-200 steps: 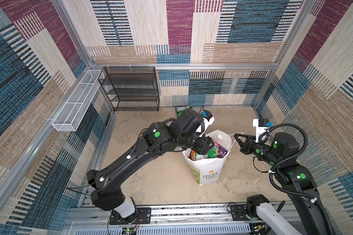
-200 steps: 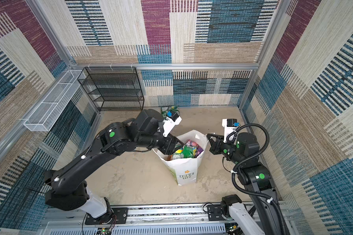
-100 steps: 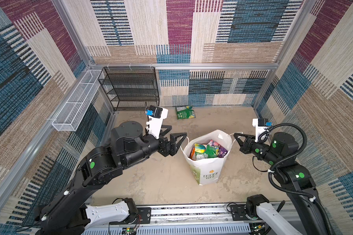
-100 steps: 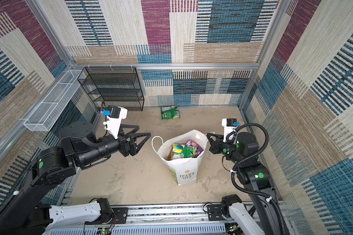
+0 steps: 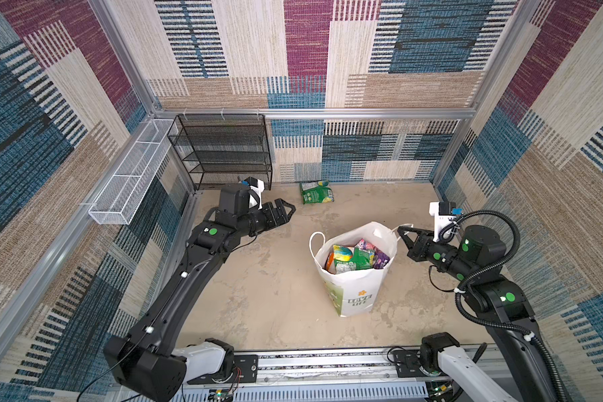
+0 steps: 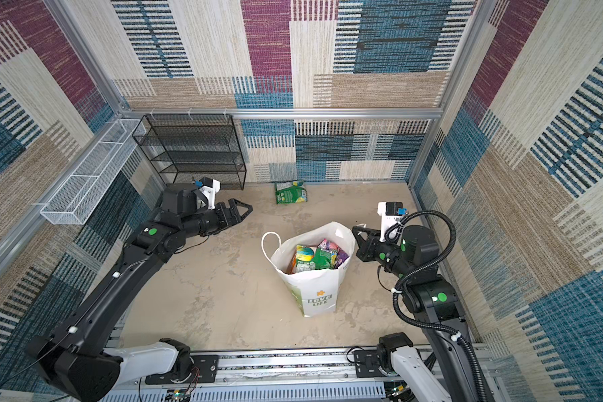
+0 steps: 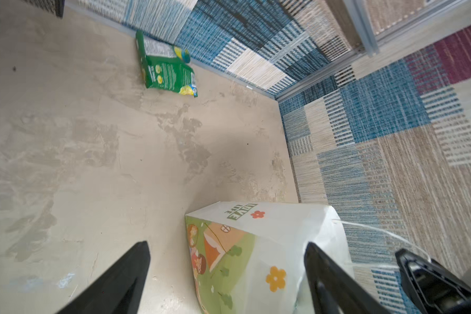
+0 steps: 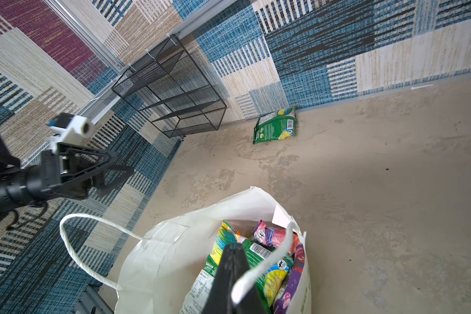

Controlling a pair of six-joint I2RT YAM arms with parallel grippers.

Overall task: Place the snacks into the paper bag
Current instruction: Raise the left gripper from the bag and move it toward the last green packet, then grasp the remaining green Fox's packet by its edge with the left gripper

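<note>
The bag [image 5: 357,292] is pictured upright mid-floor, filled with snacks [image 5: 354,255], its mouth held wide by the right gripper [image 5: 401,229], which is closed on one cord handle [image 5: 405,225]. One green packet [image 5: 315,192] lies flat by the back wall, not yet bagged, and the left gripper [image 5: 291,210] is seen empty, jaws spread wide, between the wire rack [image 5: 223,149] and that packet. The last pick-up is judged to be in hand: the open jaws must be lowered over the packet and closed on it, and the packet must then be carried over the bag's mouth.
</note>
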